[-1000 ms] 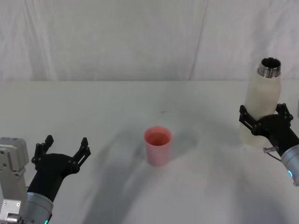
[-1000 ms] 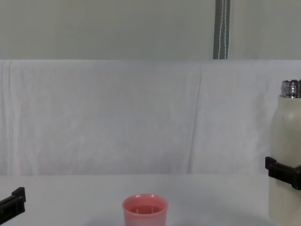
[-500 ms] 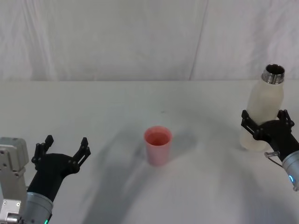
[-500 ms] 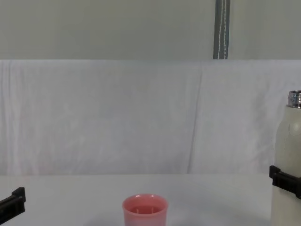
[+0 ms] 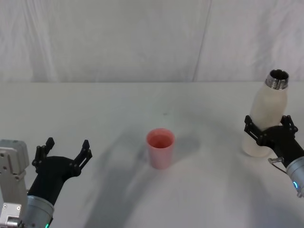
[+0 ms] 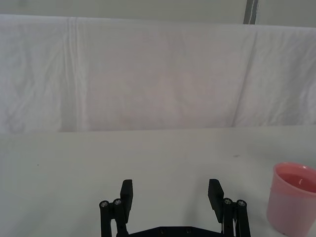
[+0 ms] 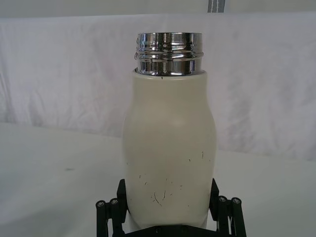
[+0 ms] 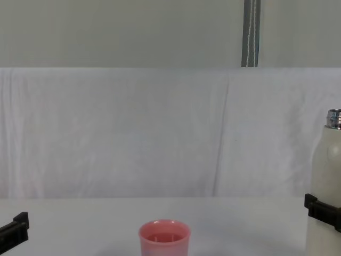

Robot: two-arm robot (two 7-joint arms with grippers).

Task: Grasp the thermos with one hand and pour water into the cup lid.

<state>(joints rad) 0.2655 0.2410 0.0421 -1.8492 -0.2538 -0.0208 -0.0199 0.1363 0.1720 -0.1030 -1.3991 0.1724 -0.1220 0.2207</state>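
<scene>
Clamping the thermos (image 5: 265, 118) at its lower body, the right gripper (image 5: 270, 127) sits at the right edge of the head frame, one black finger on each side of the cream bottle. In the right wrist frame the fingers (image 7: 109, 213) press against the bottle's flanks near the bottom centre, and the thermos (image 7: 169, 153) rises upright up the middle, its threaded steel neck uncapped at the top. In the chest frame the thermos (image 8: 326, 181) stands at the far right edge with a black finger across it low down.

The cup lid (image 5: 160, 147) stands upright at the centre of the head frame on the white table (image 5: 142, 104), well apart from the bottle.

The left gripper (image 5: 63, 154) rests at the lower left, its fingers spread wide with nothing between them; the left wrist frame shows its fingers (image 6: 127, 192) apart at bottom centre, the cup lid (image 6: 292, 197) at lower right.
</scene>
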